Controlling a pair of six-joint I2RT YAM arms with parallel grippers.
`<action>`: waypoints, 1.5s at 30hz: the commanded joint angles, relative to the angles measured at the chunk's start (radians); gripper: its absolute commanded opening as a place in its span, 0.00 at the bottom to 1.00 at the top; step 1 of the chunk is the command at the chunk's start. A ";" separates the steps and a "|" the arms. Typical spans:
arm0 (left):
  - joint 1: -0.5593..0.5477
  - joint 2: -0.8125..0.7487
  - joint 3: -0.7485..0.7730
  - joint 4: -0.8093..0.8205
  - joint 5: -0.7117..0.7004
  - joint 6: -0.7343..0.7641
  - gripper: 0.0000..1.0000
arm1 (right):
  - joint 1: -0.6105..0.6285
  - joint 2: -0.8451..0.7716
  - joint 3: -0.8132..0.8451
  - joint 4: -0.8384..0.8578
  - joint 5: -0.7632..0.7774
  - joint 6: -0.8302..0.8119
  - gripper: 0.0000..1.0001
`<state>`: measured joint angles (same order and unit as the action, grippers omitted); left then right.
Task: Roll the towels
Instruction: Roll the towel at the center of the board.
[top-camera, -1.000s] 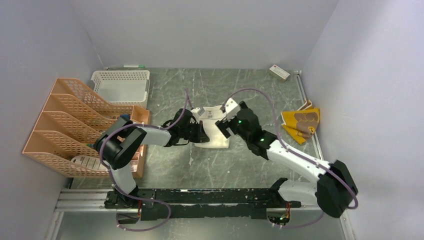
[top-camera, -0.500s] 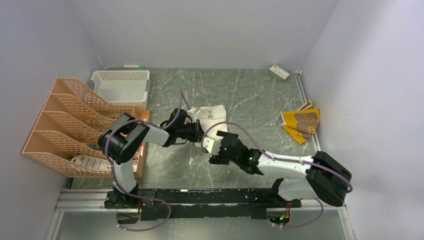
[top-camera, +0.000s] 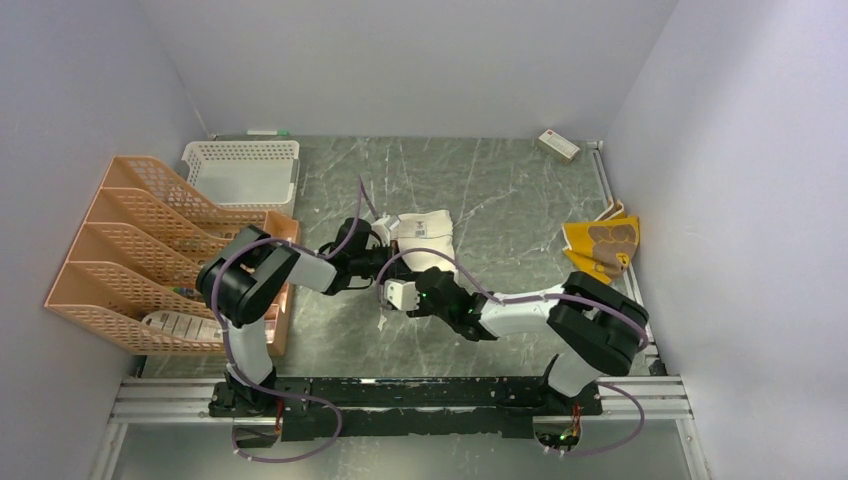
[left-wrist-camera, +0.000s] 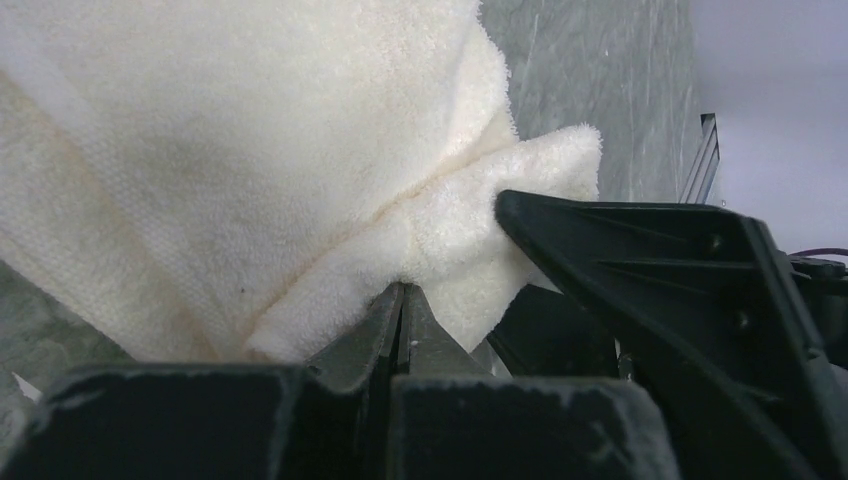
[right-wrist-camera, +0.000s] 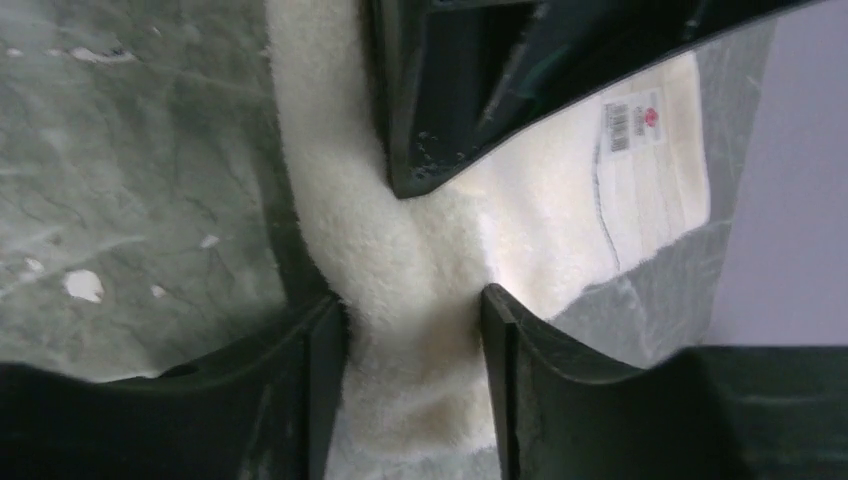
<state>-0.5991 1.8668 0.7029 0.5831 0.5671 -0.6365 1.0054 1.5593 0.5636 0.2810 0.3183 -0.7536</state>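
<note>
The off-white towel (top-camera: 425, 230) lies bunched at the table's middle, its label (right-wrist-camera: 632, 122) near the far end. My left gripper (top-camera: 385, 262) comes in from the left and is shut on a corner fold of this towel (left-wrist-camera: 250, 150); its jaws (left-wrist-camera: 402, 290) meet with cloth pinched at the tips. My right gripper (top-camera: 400, 293) reaches in low from the near side. Its jaws (right-wrist-camera: 412, 310) press on both sides of a thick rolled edge of the towel (right-wrist-camera: 420, 260). The mustard-yellow towel (top-camera: 600, 245) lies crumpled by the right wall, away from both grippers.
An orange file rack (top-camera: 150, 250) and a white basket (top-camera: 242, 170) stand along the left side. A small white-and-red box (top-camera: 558, 146) sits at the back right corner. The right arm's black finger (left-wrist-camera: 650, 270) crowds close beside my left jaws.
The right arm swung from over the towel's right side down to its near left edge, and its jaws narrowed onto the cloth. The left gripper stayed shut on the towel.
</note>
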 joint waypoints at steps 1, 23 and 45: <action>0.008 0.031 -0.030 -0.058 0.027 0.032 0.07 | 0.003 0.070 0.024 -0.031 -0.011 -0.008 0.44; 0.201 -0.405 0.139 -0.464 -0.138 0.211 0.50 | -0.396 0.248 0.581 -0.767 -1.062 0.292 0.00; 0.167 -0.527 -0.011 -0.430 -0.097 0.156 0.57 | -0.599 0.537 0.895 -0.872 -1.297 0.598 0.00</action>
<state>-0.4034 1.2911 0.6472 0.1238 0.4580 -0.4789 0.4030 2.0365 1.4094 -0.6029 -0.9871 -0.2451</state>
